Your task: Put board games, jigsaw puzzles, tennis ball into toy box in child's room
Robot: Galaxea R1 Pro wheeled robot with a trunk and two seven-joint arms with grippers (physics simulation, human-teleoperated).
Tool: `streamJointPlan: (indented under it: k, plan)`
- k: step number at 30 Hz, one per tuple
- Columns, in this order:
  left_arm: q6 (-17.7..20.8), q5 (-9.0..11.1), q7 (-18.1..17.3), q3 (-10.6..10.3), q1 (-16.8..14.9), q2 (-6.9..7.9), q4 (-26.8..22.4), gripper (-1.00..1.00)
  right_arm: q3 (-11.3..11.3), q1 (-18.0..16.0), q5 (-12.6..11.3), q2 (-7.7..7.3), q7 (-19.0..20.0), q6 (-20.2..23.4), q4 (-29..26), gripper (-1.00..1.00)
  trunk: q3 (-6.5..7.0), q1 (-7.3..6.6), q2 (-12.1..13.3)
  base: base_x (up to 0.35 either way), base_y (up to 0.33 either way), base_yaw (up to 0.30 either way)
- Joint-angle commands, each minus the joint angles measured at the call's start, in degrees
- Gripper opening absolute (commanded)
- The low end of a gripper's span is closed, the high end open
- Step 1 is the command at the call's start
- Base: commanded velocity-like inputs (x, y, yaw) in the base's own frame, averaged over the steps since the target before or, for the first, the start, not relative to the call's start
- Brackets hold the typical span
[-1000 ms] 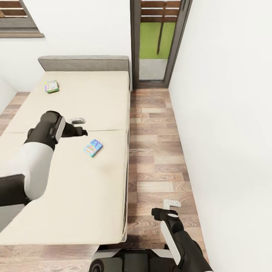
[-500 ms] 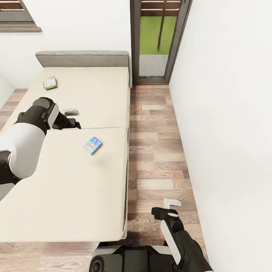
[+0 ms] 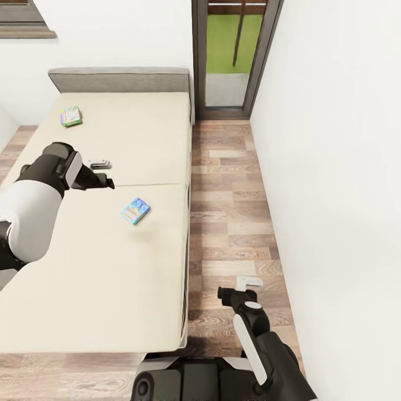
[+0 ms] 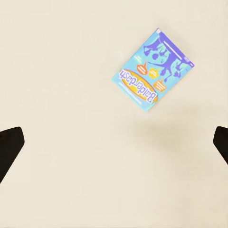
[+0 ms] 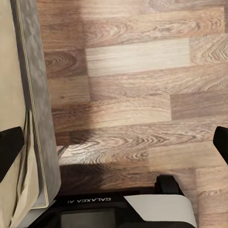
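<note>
Centre-left on the bed (image 3: 111, 267), the game (image 3: 136, 210) looks light, stiff and flat; the released left claw (image 3: 102, 172) should pinch its long edges

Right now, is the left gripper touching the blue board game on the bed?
Apart. In the left wrist view the blue board game lies flat on the bed, with bare mattress between it and both fingertips of the left gripper.

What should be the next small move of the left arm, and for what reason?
Probably move the left gripper toward the nearer board game and lower it. Its fingers stand wide apart and hold nothing, and in the left wrist view the game lies flat on the bed, off to one side, not between the fingers.
</note>
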Motion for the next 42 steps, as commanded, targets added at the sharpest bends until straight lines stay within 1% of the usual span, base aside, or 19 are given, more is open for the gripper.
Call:
streamJointPlan:
  k: [1, 5, 11, 13, 14, 17, 18, 23, 24, 27, 29, 32, 35, 39, 42]
  plan:
    - [-0.1, -0.6, -0.5, 0.3, 0.0, -0.08, 0.0, 1.00, 0.3, 0.0, -0.6, 0.00, -0.6, 0.3, -0.8, 1.00, -0.17, 0.03, -0.1, 0.000, 0.000, 0.000]
    - [-2.0, -0.6, -0.4, 0.1, 0.0, -0.19, 0.1, 1.00, 0.6, 0.2, -0.6, 0.00, -0.6, 0.7, -2.6, 1.00, -0.54, 0.03, -0.1, 0.000, 0.000, 0.000]
    - [-3.7, -0.4, -0.4, 0.3, 0.0, -0.35, 0.1, 1.00, 0.0, 0.4, -1.2, 0.00, -0.5, 0.7, -3.9, 1.00, -1.10, 0.03, -0.1, 0.000, 0.000, 0.000]
    - [-5.6, -0.3, -0.4, 0.3, 0.0, -0.83, 0.1, 1.00, -0.3, 0.4, -1.3, 0.00, -0.5, 1.0, -4.1, 1.00, -1.29, 0.03, -0.1, 0.000, 0.000, 0.000]
    - [-7.0, -0.4, -0.3, 0.3, 0.0, -1.49, 0.1, 1.00, -0.7, 0.3, -1.3, 0.00, -0.5, 1.7, -4.2, 1.00, -1.39, 0.03, -0.1, 0.000, 0.000, 0.000]
    - [-9.0, -0.5, -0.3, 0.3, 0.0, -2.57, 0.1, 1.00, -1.3, 0.2, -1.2, 0.00, -0.6, 3.0, -4.2, 1.00, -1.67, 0.03, -0.1, 0.000, 0.000, 0.000]
    - [-10.1, -0.5, -0.3, 0.3, 0.0, -3.20, 0.1, 1.00, -1.8, 0.2, -1.1, 0.00, -0.6, 3.9, -4.3, 1.00, -1.76, 0.03, -0.1, 0.000, 0.000, 0.000]
    - [-14.5, -0.5, -0.3, 0.3, 0.0, -4.55, 0.4, 1.00, -3.9, 0.0, -0.8, 0.00, -0.6, 5.4, -4.5, 1.00, -2.23, 0.03, -0.1, 0.000, 0.000, 0.000]
    - [-16.6, -0.5, -0.2, 0.3, 0.0, -5.12, 0.5, 1.00, -4.8, 0.0, -0.8, 0.00, -0.6, 5.9, -4.5, 1.00, -2.32, 0.03, -0.1, 0.000, 0.000, 0.000]
    - [-19.4, -0.5, 0.0, 0.3, 0.0, -5.71, 0.7, 1.00, -5.9, -0.2, -0.8, 0.00, -0.6, 7.1, -4.6, 1.00, -2.60, 0.03, -0.1, 0.000, 0.000, 0.000]
    - [-21.5, -0.4, 0.8, 0.4, 0.0, -6.01, 0.8, 1.00, -6.5, -0.7, -0.8, 0.00, -0.6, 8.2, -4.6, 1.00, -2.79, 0.03, -0.1, 0.000, 0.000, 0.000]
    - [-22.9, -0.3, 2.3, 0.4, 0.1, -6.17, 0.8, 1.00, -6.8, -1.4, -0.8, 0.00, -0.6, 8.9, -4.5, 1.00, -3.07, 0.03, -0.1, 0.000, 0.000, 0.000]
    - [-25.4, -0.1, 4.9, 0.5, 0.2, -6.23, 0.8, 1.00, -7.0, -2.0, -1.0, 0.00, -0.5, 9.4, -4.3, 1.00, -3.35, 0.03, -0.1, 0.000, 0.000, 0.000]
    - [-28.4, 0.0, 6.2, 0.5, 0.3, -6.29, 0.8, 1.00, -7.1, -2.3, -1.2, 0.00, -0.5, 9.7, -4.5, 1.00, -3.72, 0.03, -0.1, 0.000, 0.000, 0.000]
    - [-29.3, 0.1, 6.6, 0.5, 0.5, -6.31, 0.8, 1.00, -7.2, -2.4, -1.2, 0.00, -0.5, 9.9, -4.7, 1.00, -4.01, 0.03, -0.1, 0.000, 0.000, 0.000]
